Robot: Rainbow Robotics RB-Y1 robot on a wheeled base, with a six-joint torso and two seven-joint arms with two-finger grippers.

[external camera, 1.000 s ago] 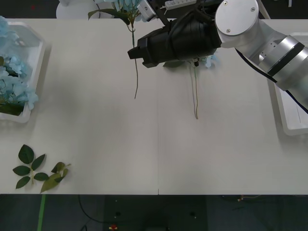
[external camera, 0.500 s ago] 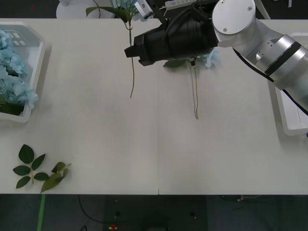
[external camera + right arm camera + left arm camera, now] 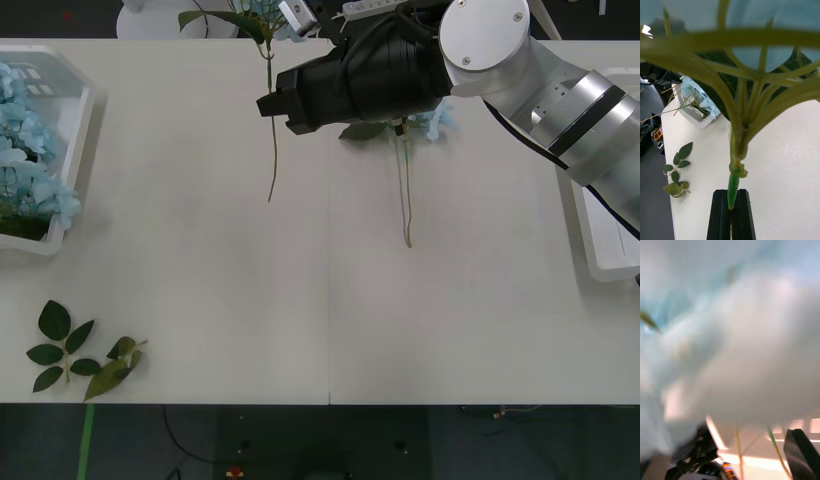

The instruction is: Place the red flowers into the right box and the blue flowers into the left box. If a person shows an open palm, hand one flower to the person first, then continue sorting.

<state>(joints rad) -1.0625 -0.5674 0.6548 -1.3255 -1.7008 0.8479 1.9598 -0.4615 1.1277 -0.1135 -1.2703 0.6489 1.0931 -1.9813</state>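
- Your right gripper (image 3: 730, 213), black fingers pressed together, is clenched on the green stalk of a pale sky-blue artificial hydrangea stem (image 3: 271, 140), holding it above the far middle of the white counter (image 3: 330, 300); its thin stalk hangs down free, and the bloom and dark leaves sit up at the far edge.
- A second blue hydrangea stem (image 3: 405, 190) lies flat on the counter just right of the held one, its head partly hidden under the arm.
- The shallow white plastic left box (image 3: 78, 110), at the counter's left edge, already carries a heap of fluffy blue heads; the shallow white right box (image 3: 600, 262) shows at the right edge.
- Expect the flower to be very light and top-heavy: soft, crushable petals, a springy wire-like stalk (it will likely swing as you carry it).
- Take hold on the stalk close under the head, as now, never on the bloom.
- Your left gripper sits pressed among pale blue petals; it is released.
- Loose green leaf sprigs (image 3: 85, 355) lie near the counter's front-left corner; leave them.
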